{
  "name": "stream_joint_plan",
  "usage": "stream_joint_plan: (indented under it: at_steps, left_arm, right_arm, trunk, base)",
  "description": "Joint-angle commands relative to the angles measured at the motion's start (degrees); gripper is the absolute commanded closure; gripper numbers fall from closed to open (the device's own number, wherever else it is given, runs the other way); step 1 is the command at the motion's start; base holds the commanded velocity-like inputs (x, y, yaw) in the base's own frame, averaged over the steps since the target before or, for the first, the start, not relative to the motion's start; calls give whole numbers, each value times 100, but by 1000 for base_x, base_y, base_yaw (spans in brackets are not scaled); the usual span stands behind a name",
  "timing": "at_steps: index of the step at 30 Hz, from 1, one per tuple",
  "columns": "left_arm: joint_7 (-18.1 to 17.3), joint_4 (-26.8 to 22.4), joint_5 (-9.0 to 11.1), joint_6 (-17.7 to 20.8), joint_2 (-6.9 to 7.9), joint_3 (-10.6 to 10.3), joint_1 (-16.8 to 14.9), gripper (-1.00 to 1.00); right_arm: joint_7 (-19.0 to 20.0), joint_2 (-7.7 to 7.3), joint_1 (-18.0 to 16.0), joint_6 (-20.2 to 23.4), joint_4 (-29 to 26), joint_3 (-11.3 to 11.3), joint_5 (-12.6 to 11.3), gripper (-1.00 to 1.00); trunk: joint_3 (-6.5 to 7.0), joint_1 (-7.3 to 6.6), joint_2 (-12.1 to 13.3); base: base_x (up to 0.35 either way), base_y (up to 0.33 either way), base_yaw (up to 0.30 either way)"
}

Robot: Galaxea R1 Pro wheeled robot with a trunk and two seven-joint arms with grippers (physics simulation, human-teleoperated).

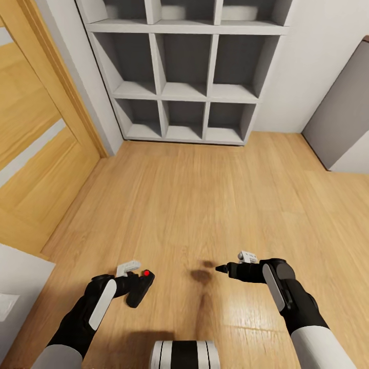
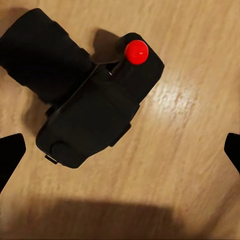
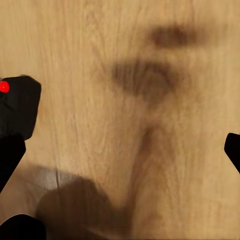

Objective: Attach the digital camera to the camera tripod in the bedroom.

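Observation:
The digital camera [image 1: 140, 288] is a small black body with a red button on top, lying on the light wood plank floor [image 1: 205, 195]. My left gripper [image 1: 128, 283] hovers right over it. In the left wrist view the digital camera [image 2: 95, 105] lies between and beyond the two fingertips [image 2: 10, 155], which stand wide apart without touching it, so the gripper is open. My right gripper [image 1: 222, 268] hangs low over bare floor to the right, open and holding nothing. Its wrist view catches the digital camera's corner [image 3: 20, 105]. The camera tripod is out of view.
A grey cube shelf [image 1: 184, 72] stands against the pale far wall. A wooden door [image 1: 36, 154] lines the left side. A grey cabinet side [image 1: 343, 118] is at the right, and a white surface [image 1: 20, 287] at the lower left.

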Motion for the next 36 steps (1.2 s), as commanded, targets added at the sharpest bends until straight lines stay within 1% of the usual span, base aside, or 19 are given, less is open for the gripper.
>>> stream_joint_plan:
  at_steps: [1, 5, 8, 10, 11, 12, 13, 16, 20, 21, 22, 23, 24, 30, 36]
  left_arm:
    - [60, 5, 59, 15, 8, -20, -2, -100]
    - [64, 23, 49, 12, 22, -41, -2, -100]
    - [65, 1, 23, 14, 33, -176, -2, -100]
    - [66, -9, -32, 15, 48, -331, -2, -100]
    - [66, -19, -120, 15, 73, -521, -2, -100]
    - [66, -23, -173, 15, 85, -617, -2, -100]
    - [68, -25, -398, 11, 124, -912, -2, -100]
    - [67, 16, -587, 11, 147, -1060, -2, -100]
    - [73, 59, -676, 7, 200, -1113, -2, -100]
    - [69, 57, -683, 7, 258, -1122, -2, -100]
    - [59, 36, -688, -21, 371, -1134, -2, -100]
    - [55, 28, -689, -90, 431, -1140, -2, -100]
    - [56, 29, -690, -143, 453, -1143, -2, -100]
    - [64, 79, -693, -572, 559, -1154, -2, -100]
    - [66, 114, -692, -653, 568, -1157, -2, -100]
  right_arm:
    - [14, 1, -1, 28, -3, -8, -9, -100]
    - [13, 1, -4, 27, -3, -9, -9, -100]
    - [3, 1, -2, 27, 3, -6, -1, -100]
    - [-11, 1, -4, 24, 10, -2, 17, -100]
    - [-27, 4, -3, 17, 15, 3, 35, -100]
    - [-35, 5, -3, 10, 17, 6, 42, -100]
    - [-56, 15, 0, -42, 21, 13, 53, -100]
    - [-71, 23, 2, -130, 28, 22, 52, -100]
    - [-79, 23, 3, -198, 48, 25, 50, -100]
    - [-80, 25, 3, -209, 57, 28, 51, -100]
    - [-81, 29, 3, -218, 73, 36, 52, -100]
    - [-82, 31, 3, -222, 81, 39, 52, -100]
    - [-82, 32, 3, -223, 83, 40, 52, -100]
    - [-82, 49, 3, -250, 92, 43, 65, -100]
    - [-77, 47, 3, -383, 93, 39, 59, -100]
  trunk:
    - [-27, 1, -3]
    - [-115, 12, -9]
    - [-182, 19, -13]
    - [-226, 24, -15]
    - [-248, 27, -17]
    - [-270, 30, -18]
    - [-293, 32, -19]
    - [-359, 40, -23]
    - [-448, 50, -29]
    - [-470, 53, -30]
    - [-492, 55, -31]
    - [-514, 58, -33]
    - [-536, 61, -34]
    - [-669, 76, -42]
    - [-802, 91, -50]
  base:
    - [0, 0, 0]
    - [0, 0, 0]
    - [0, 0, 0]
    - [0, 0, 0]
    - [0, 0, 0]
    - [0, 0, 0]
    - [0, 0, 0]
    - [0, 0, 0]
    - [0, 0, 0]
    - [0, 0, 0]
    - [0, 0, 0]
    - [0, 0, 0]
    - [0, 0, 0]
    - [0, 0, 0]
    - [0, 0, 0]
